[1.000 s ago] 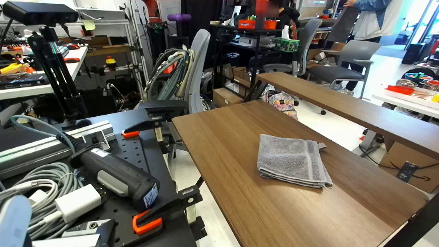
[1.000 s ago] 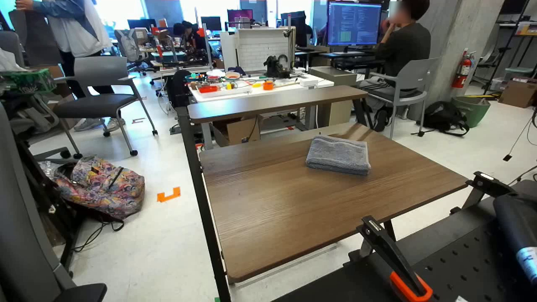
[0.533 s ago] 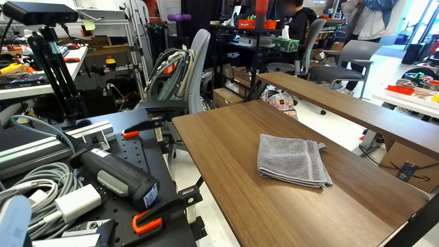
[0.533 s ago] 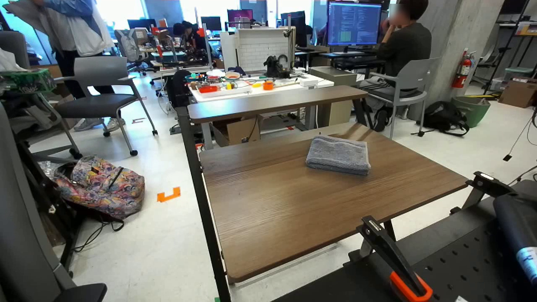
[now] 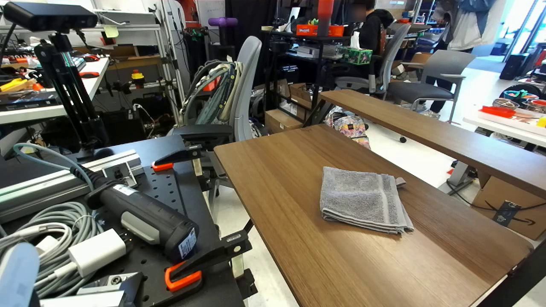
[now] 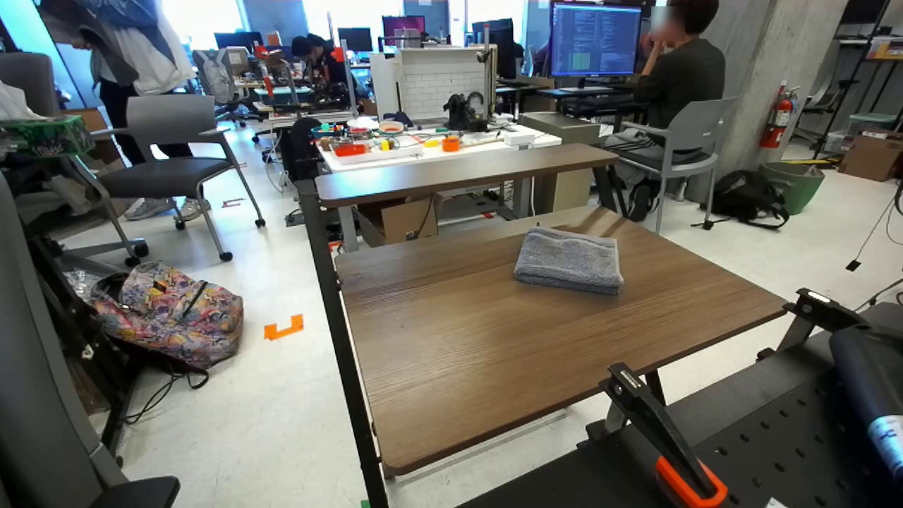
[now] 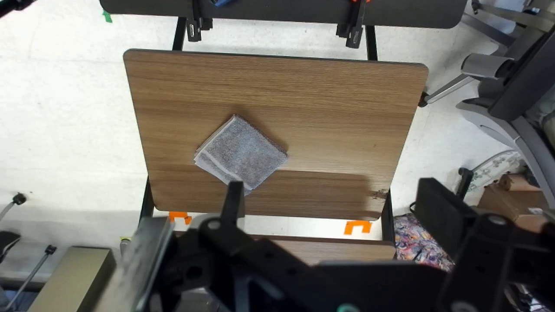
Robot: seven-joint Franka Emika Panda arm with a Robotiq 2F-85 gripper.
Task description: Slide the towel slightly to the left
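End effector [image 7: 332, 184], wrist view: spread wide, with a broad gap between the fingers [image 7: 235, 199] and nothing pinched.
Towel [image 7: 243, 151], wrist view: grey, folded flat, set cornerwise, out ahead of the fingertips; not centred on the gap but off toward the finger at the left of this view, with the near corner lined up just beside that tip. Probably well below rather than touching, given the wide stretch of floor [image 7: 65, 130] in sight.
Surface [image 5: 273, 170], in an exterior view: brown wood, bearing the towel with layered edges showing; no end effector in frame, hence no contact with the towel.
Plank [image 6: 458, 173], in an exterior view: raised behind the surface and the neatly folded towel; towel closer to the plank's side than to the opposite edge, well apart from an end effector out of frame here too.
Slide, so far: no grip and no push under way; no shift seen, the towel lying where it lay a moment ago. Best guess, not yet begun.
Slide, remaining: lower the end effector, line up a fingertip or the gap with the towel, press or pinch lightly, draw a little to the left, let go, lift clear.
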